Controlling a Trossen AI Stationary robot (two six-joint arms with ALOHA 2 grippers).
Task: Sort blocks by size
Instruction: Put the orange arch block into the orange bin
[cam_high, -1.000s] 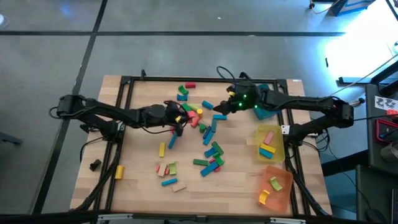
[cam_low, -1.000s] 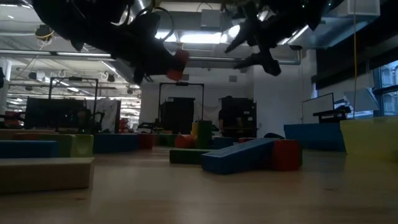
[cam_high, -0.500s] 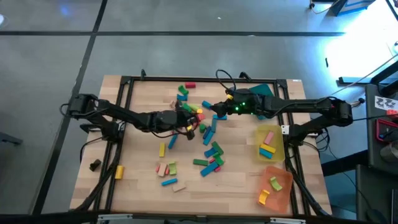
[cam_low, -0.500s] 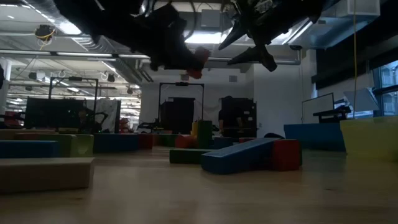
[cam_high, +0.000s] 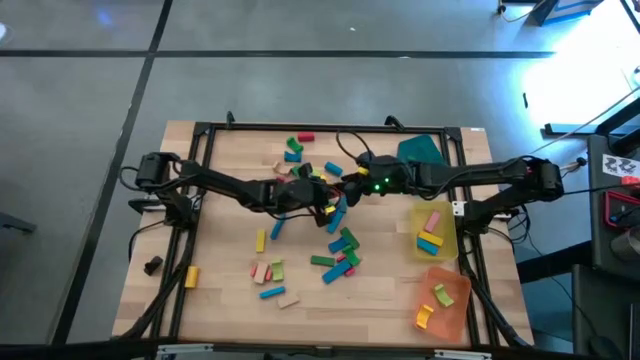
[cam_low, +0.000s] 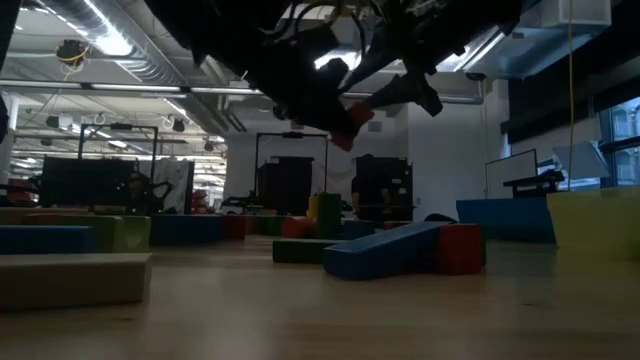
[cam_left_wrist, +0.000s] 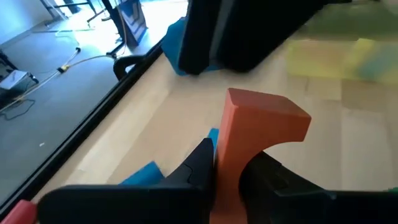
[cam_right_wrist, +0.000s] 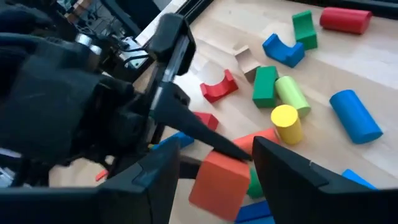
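My left gripper is shut on a red-orange block and holds it above the middle of the table; the block also shows in the low view. My right gripper is open just to the far right of it. In the right wrist view its two fingers stand on either side of the red block without visibly touching it. Many loose coloured blocks lie flat on the wood below and around both grippers. My left gripper pinches the red-orange block between its two fingers, on two opposite faces at the block's back part. The block's free end sticks out past the fingertips. The block is lifted clear of the table.
A teal tray stands at the far right, a yellow tray with a few blocks at the right, and an orange tray with a few blocks at the near right. A dark lump lies by the left edge. More blocks lie at the near left.
My left gripper has carried the red-orange block toward the table's right edge, clear of the table and a little lower at the end. My right gripper has moved toward the table's left and near edges, toward the held block, staying open.
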